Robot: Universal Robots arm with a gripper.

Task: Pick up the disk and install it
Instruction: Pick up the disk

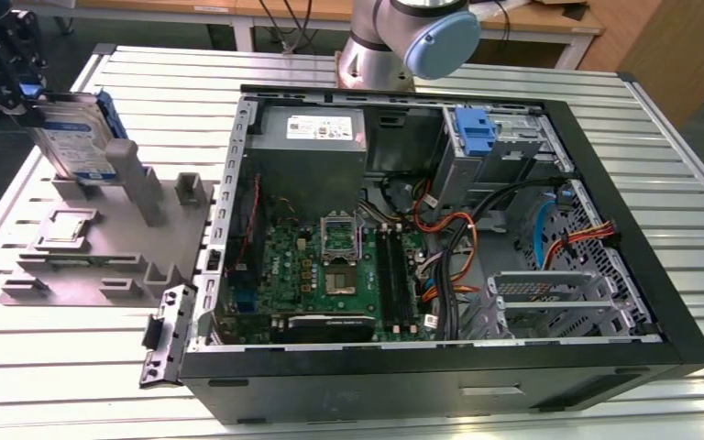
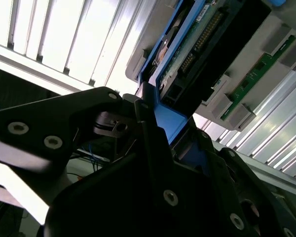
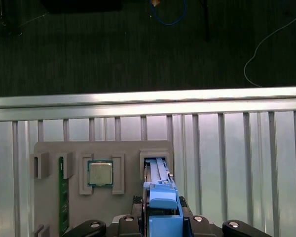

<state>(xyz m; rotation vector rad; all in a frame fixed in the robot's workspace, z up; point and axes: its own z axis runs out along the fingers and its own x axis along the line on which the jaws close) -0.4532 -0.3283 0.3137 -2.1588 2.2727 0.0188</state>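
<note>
The disk (image 1: 73, 137) stands on edge over the far end of the grey holder block (image 1: 114, 234), at the exterior view's left. It is silver-grey with a white-and-blue label and a blue frame. My gripper (image 1: 19, 87) comes down on its top edge from the far left. In both wrist views the disk's blue frame (image 3: 162, 197) (image 2: 170, 121) sits between the black fingers (image 2: 138, 123), which press against it. Its lower end meets the block's slot (image 3: 155, 165); I cannot tell whether it is lifted out.
The open computer case (image 1: 682, 302) takes up the table's middle and right, with a motherboard (image 1: 327, 266), cables, a grey power supply box (image 1: 309, 137), an upright blue latch (image 1: 475, 133) and a metal drive cage (image 1: 548, 298). The block also holds a processor chip (image 3: 100, 173) and a green memory stick (image 3: 63, 197). The table edge (image 3: 148, 101) runs just beyond the block.
</note>
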